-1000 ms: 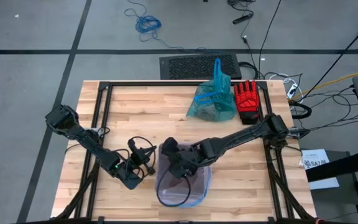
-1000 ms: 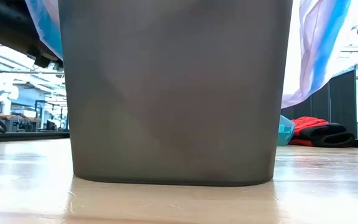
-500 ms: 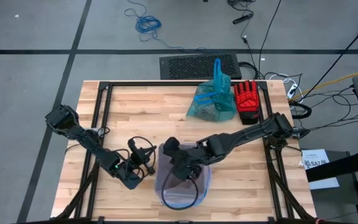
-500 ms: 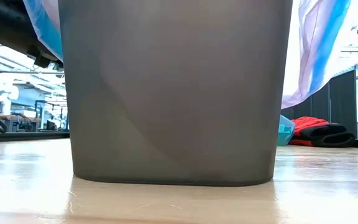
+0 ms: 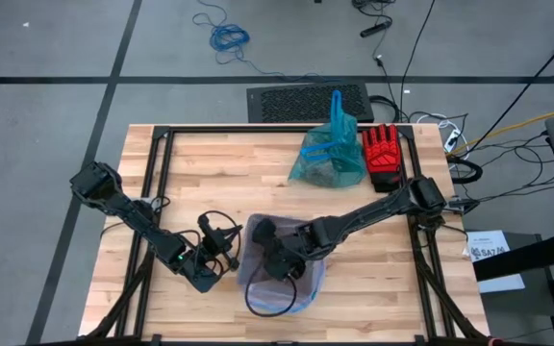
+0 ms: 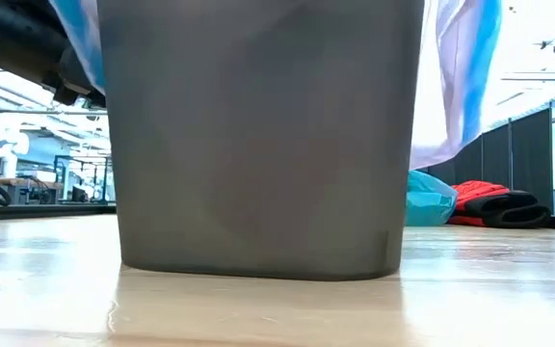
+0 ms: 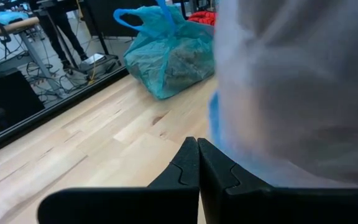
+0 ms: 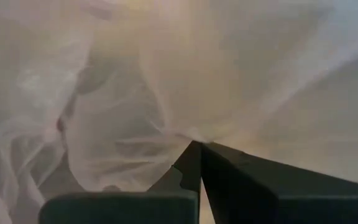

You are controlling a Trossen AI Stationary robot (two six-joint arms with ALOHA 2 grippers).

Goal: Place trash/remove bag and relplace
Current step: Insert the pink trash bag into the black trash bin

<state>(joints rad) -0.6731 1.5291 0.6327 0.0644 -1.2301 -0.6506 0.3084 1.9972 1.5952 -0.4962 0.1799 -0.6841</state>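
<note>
The teal-green bag (image 5: 327, 154), knotted and full, is sitting at the table's (image 5: 210, 173) twelve o'clock edge, touching the red glove (image 5: 383, 154) at its three o'clock side (so the removal half looks finished). What is in hand seems to be the replacing: a whitish liner (image 5: 308, 284) is lying draped over the grey bin (image 6: 258, 145) at the table's six o'clock edge.

The right gripper (image 5: 279, 269) is reaching down into the bin's mouth, fingers pressed together with a fold of liner film apparently pinched at their tips. The left gripper (image 5: 227, 252) is waiting just beside the bin at its nine o'clock side, fingers closed on nothing.

To do this well, the right arm should be pushing the film down toward the bottom without dragging the rim loose; the liner is hanging unevenly in the low view.

Open wood is lying toward ten o'clock; the bin is standing near the six o'clock edge, so any shove that way risks tipping it off.
</note>
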